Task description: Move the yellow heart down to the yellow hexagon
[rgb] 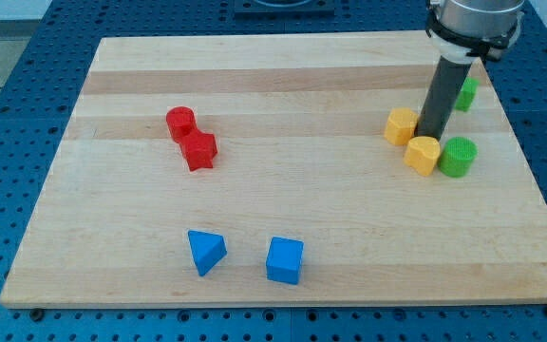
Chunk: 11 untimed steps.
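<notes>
- My tip point(432, 136) stands on the wooden surface point(283, 204); the arm carries no pincer, only the rod.
- The yellow hexagon point(401, 125) lies just to the view's left of my tip.
- The yellow heart point(424, 155) lies just below my tip, touching a green cylinder point(458, 157).
- Another green block point(464, 93) is partly hidden behind the rod.

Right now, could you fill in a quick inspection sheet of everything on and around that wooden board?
Surface: wooden board, flat, on a blue perforated table.
Job's things: yellow heart at the view's right, yellow hexagon just above and left of it; my tip sits between them.
Clutter: green cylinder beside the heart, another green block behind the rod, red cylinder touching red star, blue triangle, blue cube.
Claw: nothing seen, only a rod.
Cables: a dark cable at the view's left edge.
Surroundings: grey floor at the upper left, something red at the upper right.
</notes>
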Each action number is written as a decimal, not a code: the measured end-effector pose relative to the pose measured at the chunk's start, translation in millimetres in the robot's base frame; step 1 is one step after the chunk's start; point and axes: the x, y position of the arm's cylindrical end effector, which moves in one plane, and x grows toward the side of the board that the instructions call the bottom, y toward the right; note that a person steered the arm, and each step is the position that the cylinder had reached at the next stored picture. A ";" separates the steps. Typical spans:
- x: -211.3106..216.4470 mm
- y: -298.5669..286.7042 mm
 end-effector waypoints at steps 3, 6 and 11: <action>-25.1 20.0; 46.1 -7.9; 44.1 -53.4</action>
